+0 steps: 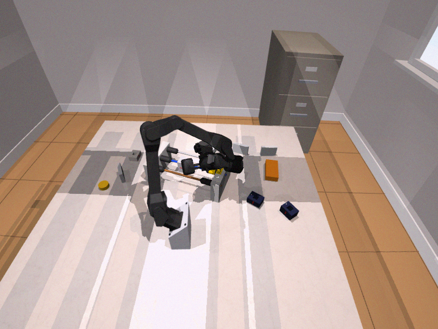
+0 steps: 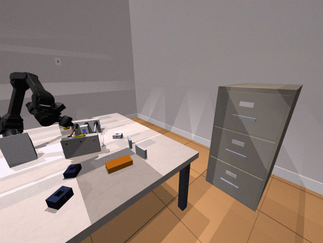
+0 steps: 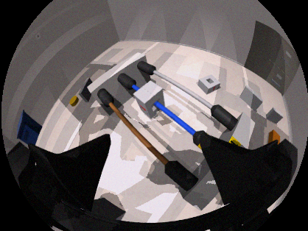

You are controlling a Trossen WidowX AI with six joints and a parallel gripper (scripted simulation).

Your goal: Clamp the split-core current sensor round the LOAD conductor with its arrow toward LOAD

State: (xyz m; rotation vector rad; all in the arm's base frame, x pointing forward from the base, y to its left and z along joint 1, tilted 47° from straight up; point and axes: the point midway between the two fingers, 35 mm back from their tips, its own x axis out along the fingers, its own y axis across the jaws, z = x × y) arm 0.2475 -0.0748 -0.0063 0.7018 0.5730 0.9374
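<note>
The grey sensor point(image 2: 84, 127) point(image 3: 149, 96) sits round the blue middle conductor point(image 3: 175, 117) point(image 1: 173, 161) and looks shut, a red mark on its side; its arrow is unreadable and its latch cannot be made out. In the top view my arm hides the sensor. The yellow LOAD marker point(image 1: 216, 171) point(image 2: 80, 135) point(image 3: 234, 141) is on the right end block, partly covered by my finger in the wrist view. My gripper point(image 3: 156, 139) point(image 1: 193, 156) is wide open and empty above the conductors, with the sensor beyond the fingertips and in line with the gap.
A brown conductor point(image 3: 138, 132) and a silver one point(image 3: 184, 86) flank the blue one. Two navy sensors point(image 1: 255, 199) point(image 1: 289, 210), an orange block point(image 1: 271, 170) point(image 2: 119, 163), a grey sensor-like box point(image 2: 117, 135) point(image 3: 209, 84), upright plates point(image 1: 269, 150) point(image 2: 140, 151) and a yellow disc point(image 1: 103, 185) stand around.
</note>
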